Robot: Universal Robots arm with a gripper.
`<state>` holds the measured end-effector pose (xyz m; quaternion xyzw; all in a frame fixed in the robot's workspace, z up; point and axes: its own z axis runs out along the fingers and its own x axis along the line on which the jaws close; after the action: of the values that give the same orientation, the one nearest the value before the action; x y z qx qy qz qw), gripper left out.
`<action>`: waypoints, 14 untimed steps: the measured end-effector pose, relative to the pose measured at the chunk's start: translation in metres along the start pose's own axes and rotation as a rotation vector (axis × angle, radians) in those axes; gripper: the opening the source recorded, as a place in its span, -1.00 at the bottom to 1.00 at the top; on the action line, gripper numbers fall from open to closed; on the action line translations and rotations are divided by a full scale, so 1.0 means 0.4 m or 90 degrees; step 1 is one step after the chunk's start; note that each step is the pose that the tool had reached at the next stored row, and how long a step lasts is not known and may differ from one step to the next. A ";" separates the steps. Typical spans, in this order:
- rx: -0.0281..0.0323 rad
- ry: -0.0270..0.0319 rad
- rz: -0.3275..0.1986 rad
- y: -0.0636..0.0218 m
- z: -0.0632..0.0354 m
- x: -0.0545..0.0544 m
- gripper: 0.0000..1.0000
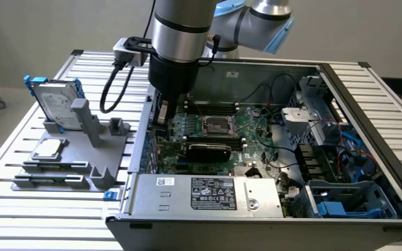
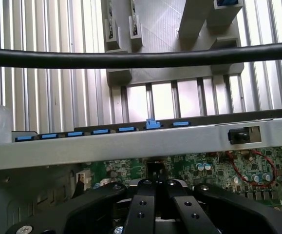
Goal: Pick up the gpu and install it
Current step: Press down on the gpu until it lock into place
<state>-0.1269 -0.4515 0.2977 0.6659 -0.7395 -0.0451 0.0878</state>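
Exterior view — gripper [image 1: 163, 121] closed over motherboard [image 1: 219, 137], gpu [image 1: 209, 152] seated.

We see even, bright daylight on the slatted worktop [image 1: 6, 209], soft shadows inside the computer case [image 1: 368, 157], glare on slats in the wrist view, and a blurred foreground cable [image 2: 131, 58].

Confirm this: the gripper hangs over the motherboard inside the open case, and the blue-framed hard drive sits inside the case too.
Partly wrong. The gripper is over the motherboard in the case, but the blue-framed hard drive stands in the grey holder outside it, on the exterior view's left, as that view shows.
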 end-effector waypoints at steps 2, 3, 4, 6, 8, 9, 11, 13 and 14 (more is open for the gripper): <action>0.0000 0.0001 0.000 0.000 0.001 -0.001 -0.79; 0.0000 0.0000 0.000 0.000 0.001 -0.002 -0.79; -0.0001 0.0001 0.000 0.000 0.002 -0.003 -0.79; -0.0002 0.0001 0.000 0.000 0.002 -0.004 -0.79; -0.0004 0.0002 0.000 0.001 0.003 -0.005 -0.79; -0.0004 0.0004 0.000 0.002 0.003 -0.005 -0.79; -0.0004 0.0010 0.000 0.002 0.004 -0.006 -0.79; -0.0012 0.0020 0.001 0.003 0.004 -0.006 -0.79; -0.0017 0.0024 0.001 0.003 0.004 -0.007 -0.79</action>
<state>-0.1281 -0.4486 0.2963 0.6655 -0.7396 -0.0448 0.0901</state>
